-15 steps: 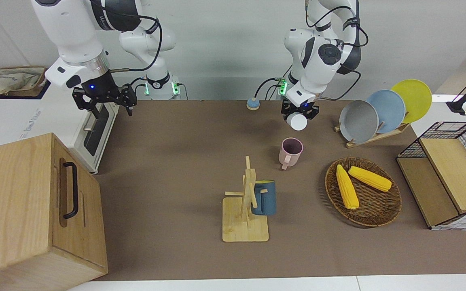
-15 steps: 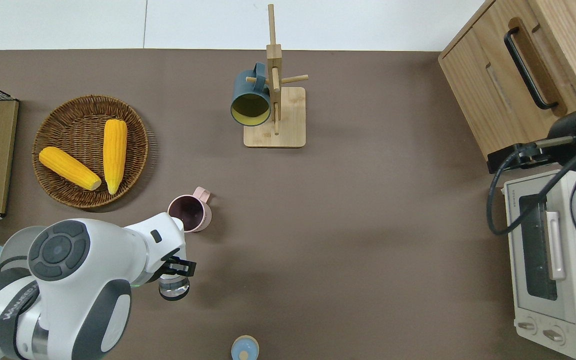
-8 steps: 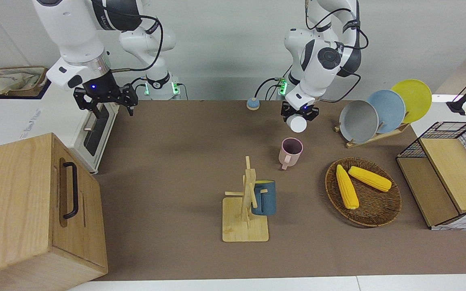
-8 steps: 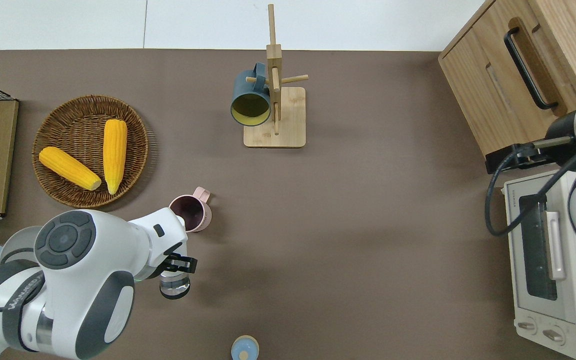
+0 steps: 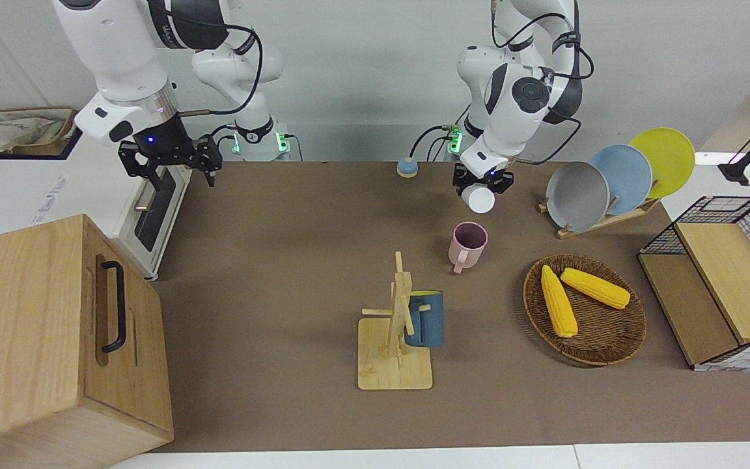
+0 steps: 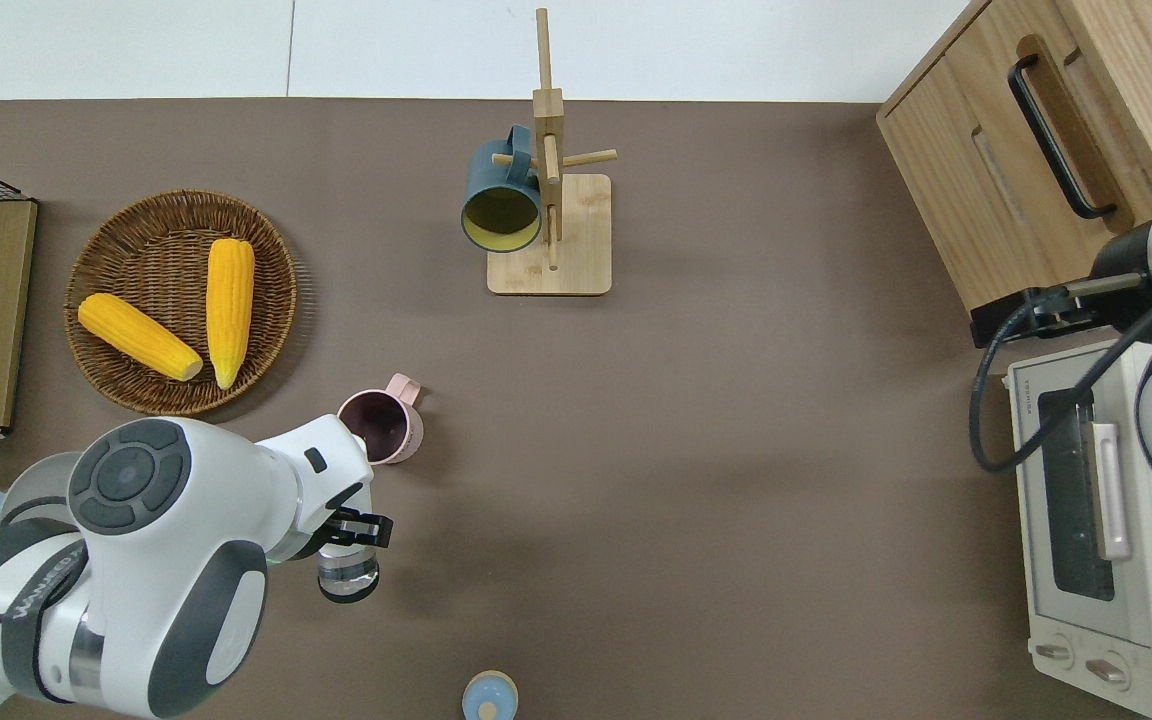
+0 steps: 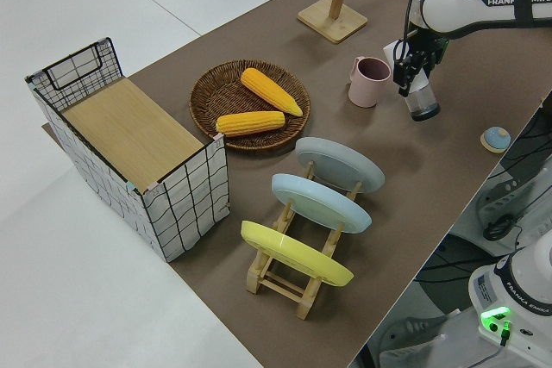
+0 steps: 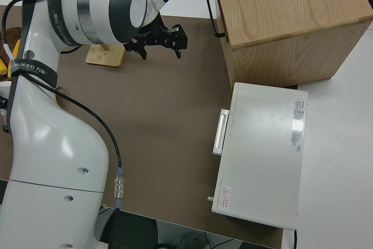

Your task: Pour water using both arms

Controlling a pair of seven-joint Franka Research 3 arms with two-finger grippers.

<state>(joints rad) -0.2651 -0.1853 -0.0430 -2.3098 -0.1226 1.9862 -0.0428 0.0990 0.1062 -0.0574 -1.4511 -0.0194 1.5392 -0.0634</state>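
Left gripper (image 6: 356, 527): clamped on a small clear bottle (image 6: 347, 574), held aloft over bare mat, with the pink mug (image 6: 382, 426) on the table close by.
Bottle attitude: roughly upright in the left side view (image 7: 423, 101), mouth up inside the fingers, base hanging down, white top end showing as a pale disc to the front camera (image 5: 481, 198). Judged a carrying hold before any tilt.
Bottle appearance: transparent, cylindrical, darker toward the base. Water level cannot be read.
Bottle cap: a small blue cap (image 6: 489, 696) lies on the mat near the robots' edge, well apart from the bottle. Judged to belong to it, so the mouth is likely open for pouring.
Pink mug: upright, opening up, dark interior, handle pointing away from the robots. Judged to be the receiving vessel.
Right gripper (image 5: 170, 164): fingers spread, holding nothing, raised near the toaster oven (image 6: 1086, 510) at the right arm's end. It takes no part in the work at this moment.
Progress: pour judged not yet begun. The bottle mouth is not over the mug.
Risk: the grip sits high on the bottle, so it may swing when tilted.
Other items: blue mug (image 6: 501, 200) hanging on the wooden mug tree (image 6: 556, 180); wicker basket (image 6: 266, 300) holding two corn cobs (image 6: 226, 308).
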